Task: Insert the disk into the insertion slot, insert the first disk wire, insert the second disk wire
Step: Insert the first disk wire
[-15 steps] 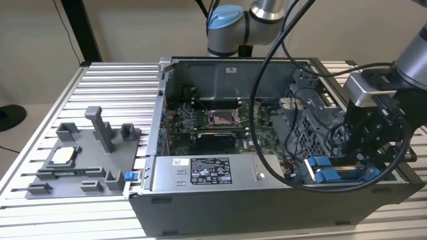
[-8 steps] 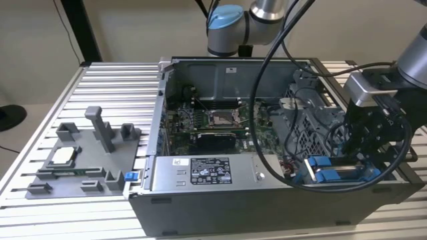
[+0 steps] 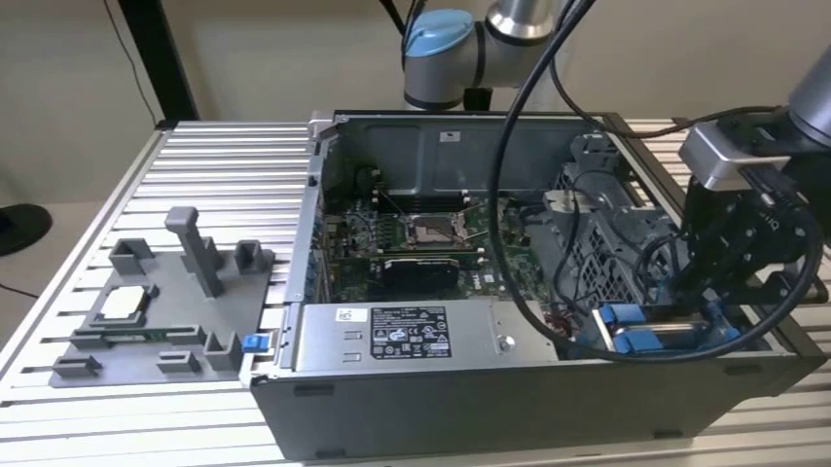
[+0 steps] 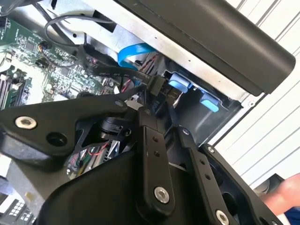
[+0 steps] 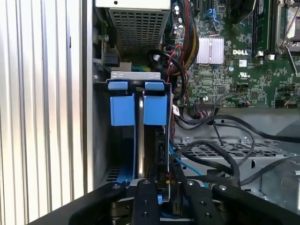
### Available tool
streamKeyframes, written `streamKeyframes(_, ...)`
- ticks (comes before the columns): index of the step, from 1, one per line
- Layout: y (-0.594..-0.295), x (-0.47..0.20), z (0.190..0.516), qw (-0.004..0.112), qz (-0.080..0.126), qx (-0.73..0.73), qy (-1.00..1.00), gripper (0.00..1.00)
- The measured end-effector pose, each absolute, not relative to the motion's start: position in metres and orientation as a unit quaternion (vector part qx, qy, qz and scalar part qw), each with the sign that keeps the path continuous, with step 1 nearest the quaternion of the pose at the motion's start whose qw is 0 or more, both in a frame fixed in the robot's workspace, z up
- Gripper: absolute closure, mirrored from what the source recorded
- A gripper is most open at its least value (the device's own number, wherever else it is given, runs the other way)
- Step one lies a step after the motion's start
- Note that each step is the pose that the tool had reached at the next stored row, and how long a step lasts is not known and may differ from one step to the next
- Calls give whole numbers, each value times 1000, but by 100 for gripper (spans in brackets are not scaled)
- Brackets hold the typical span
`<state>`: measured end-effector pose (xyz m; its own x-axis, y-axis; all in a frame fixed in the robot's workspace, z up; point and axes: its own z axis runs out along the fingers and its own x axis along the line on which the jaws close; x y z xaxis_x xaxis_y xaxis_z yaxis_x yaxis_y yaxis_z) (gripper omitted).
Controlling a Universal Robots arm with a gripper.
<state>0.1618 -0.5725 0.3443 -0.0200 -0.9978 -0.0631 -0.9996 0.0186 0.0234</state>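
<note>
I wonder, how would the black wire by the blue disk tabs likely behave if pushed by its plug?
Probably floppy: the black wire curves loosely over the board, so it would likely bend rather than push straight. Its plug looks rigid and small, probably light, and might twist off line.

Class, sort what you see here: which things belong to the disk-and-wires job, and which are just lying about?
Job:
gripper
disk
slot
black wire
blue wire

Just there:
grey fixture
power supply
motherboard
table
</note>
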Motion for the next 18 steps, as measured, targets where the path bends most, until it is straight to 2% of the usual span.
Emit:
streamKeyframes(13,-573,162,373,14,30,-700,714,0)
streamKeyframes(18,-573,167,374,14,31,-700,714,0)
